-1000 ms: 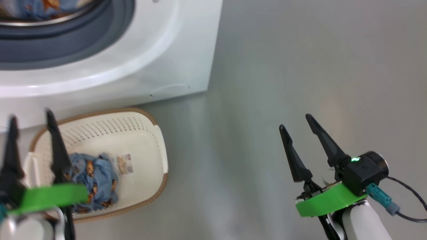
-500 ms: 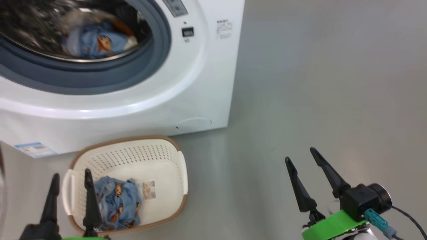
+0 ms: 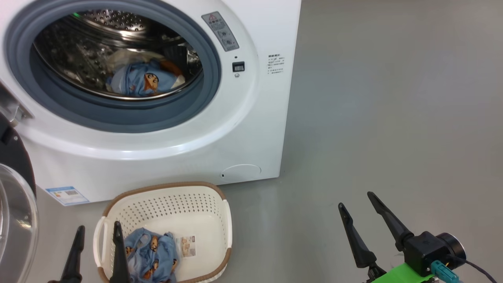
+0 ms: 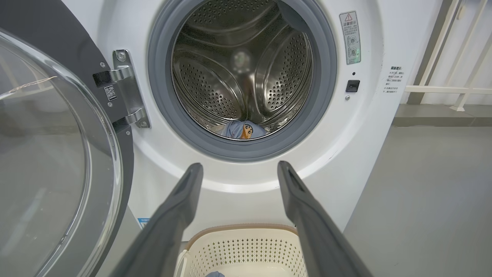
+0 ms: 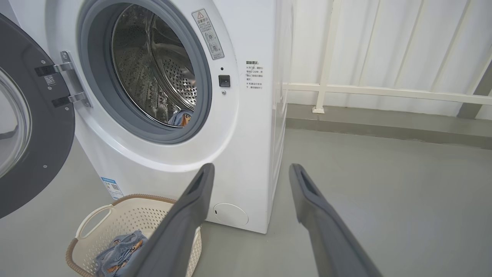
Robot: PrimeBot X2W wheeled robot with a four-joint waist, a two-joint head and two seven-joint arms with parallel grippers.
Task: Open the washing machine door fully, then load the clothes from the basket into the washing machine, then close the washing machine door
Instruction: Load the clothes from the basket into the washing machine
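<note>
One washing machine door (image 3: 15, 204) hangs swung wide open at the far left, its clear glass bowl facing out. Just right of it the left gripper (image 3: 98, 227) rises from the bottom edge, its two dark fingers spread apart and empty. One basket (image 3: 204, 200) stands on the grey floor (image 3: 373, 98), just in front of the one washing machine (image 3: 177, 149). The clothes (image 3: 151, 255) lie in two lots: one blue bear-print bundle in the basket's left part beside one paper label (image 3: 188, 245), and one small heap low in the steel drum (image 3: 98, 39), blue print with cream and orange bits. At the far right, well apart from the basket, the right gripper (image 3: 355, 199) holds its two fingers apart with nothing between them
</note>
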